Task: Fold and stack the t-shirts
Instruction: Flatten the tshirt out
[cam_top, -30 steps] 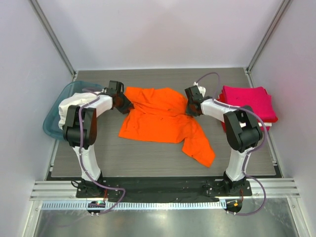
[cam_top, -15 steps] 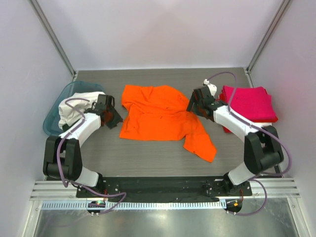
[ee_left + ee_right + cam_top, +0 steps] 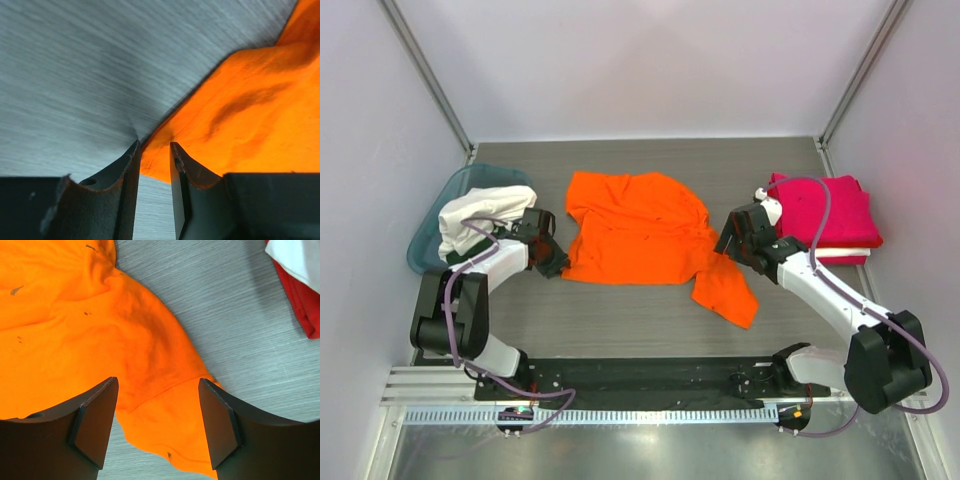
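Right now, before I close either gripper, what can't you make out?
Left wrist view: whether the left gripper pinches the edge of the orange shirt; fingers hide the contact.
Top view: tub contents under the white shirt.
Top view: white cloth beneath the red shirt, mostly covered.

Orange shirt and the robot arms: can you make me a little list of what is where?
Orange shirt: crumpled, mid table
Left end effector: at the shirt's near-left corner, jaws narrowly apart around the edge; grip unclear
Right end effector: open, over the shirt's right side
Pink pile: folded, right of the shirt
Tub: far left, holding a white shirt
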